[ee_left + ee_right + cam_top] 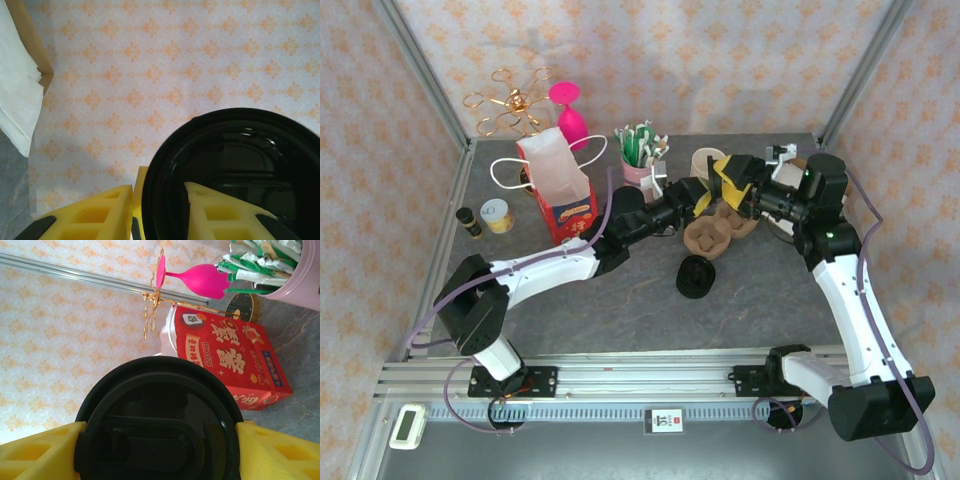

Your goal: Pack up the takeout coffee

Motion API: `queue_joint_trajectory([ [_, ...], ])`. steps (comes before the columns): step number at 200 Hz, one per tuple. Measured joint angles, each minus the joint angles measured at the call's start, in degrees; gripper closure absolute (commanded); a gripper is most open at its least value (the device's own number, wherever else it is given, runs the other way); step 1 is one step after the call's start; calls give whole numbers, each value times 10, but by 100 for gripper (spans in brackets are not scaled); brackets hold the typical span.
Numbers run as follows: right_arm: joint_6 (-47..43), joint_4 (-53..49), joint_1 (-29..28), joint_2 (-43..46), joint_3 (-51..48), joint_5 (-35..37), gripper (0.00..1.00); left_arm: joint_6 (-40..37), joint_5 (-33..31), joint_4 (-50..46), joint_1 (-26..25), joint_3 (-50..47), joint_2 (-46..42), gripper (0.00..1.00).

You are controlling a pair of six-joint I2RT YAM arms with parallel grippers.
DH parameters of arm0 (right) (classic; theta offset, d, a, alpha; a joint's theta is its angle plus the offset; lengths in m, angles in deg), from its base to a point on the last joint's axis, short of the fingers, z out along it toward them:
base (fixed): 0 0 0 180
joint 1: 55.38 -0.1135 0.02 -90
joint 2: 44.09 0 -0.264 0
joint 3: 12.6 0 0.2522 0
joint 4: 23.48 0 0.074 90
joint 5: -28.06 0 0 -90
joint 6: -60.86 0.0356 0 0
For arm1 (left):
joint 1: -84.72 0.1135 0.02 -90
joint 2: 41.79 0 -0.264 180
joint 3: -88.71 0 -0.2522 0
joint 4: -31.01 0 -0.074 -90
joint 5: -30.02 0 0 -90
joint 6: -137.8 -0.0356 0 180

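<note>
Grey speckled tabletop [620, 310], floral-papered walls [720, 60]. The right gripper [160, 436] clamps a loose glossy round black plastic lid between 2 yellow cellular fingers, beside the brown moulded-pulp carrier [705, 238]. The left gripper [156, 190] is released, its jaws parted astride the lid's rim.

Overhead; wrist views share loose black lid

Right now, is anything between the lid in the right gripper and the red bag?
Yes. The left gripper, jaws parted over the lid, and its arm lie between it and the bag.
</note>
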Motion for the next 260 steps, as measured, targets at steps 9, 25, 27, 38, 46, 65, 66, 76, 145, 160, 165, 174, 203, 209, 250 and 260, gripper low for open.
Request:
queue_joint_trajectory([
  [9,-6,-5,0,-2,3,5,27,-3,-4,-4,3,-4,-7,68],
  [25,-20,-16,-1,-6,9,17,27,-14,-15,-21,8,-11,-23,67],
  [27,-23,-19,-2,-7,10,19,27,-17,-16,-24,9,-12,-25,67],
  [38,-37,-35,-4,-14,19,33,27,-28,-25,-39,11,-16,-38,67],
  [46,-51,-47,-7,-22,29,45,27,-37,-32,-50,14,-19,-47,67],
  [65,-83,-77,-17,-45,52,78,27,-67,-55,-89,19,-28,-80,66],
  [66,-85,-78,-17,-46,53,80,27,-69,-56,-92,19,-29,-82,66],
  [76,-103,-93,-24,-61,66,99,28,-90,-70,-116,23,-32,-101,66],
  [145,-218,-203,-104,-190,175,288,28,-259,-198,-301,30,-33,-230,65],
  [160,-237,-222,-121,-222,200,329,28,-293,-214,-336,30,-32,-240,65],
  [165,-243,-227,-127,-234,209,343,28,-305,-219,-349,30,-31,-240,65],
  [174,-254,-235,-137,-253,222,367,28,-324,-225,-368,30,-30,-240,65],
  [203,-284,-267,-172,-316,269,446,29,-376,-243,-424,30,-30,-242,64],
  [209,-288,-272,-179,-328,278,458,29,-385,-247,-433,30,-30,-243,64],
  [250,-316,-305,-217,-401,326,534,29,-429,-259,-469,30,-30,-254,64],
  [260,-320,-309,-223,-413,330,545,29,-436,-263,-474,30,-32,-257,64],
])
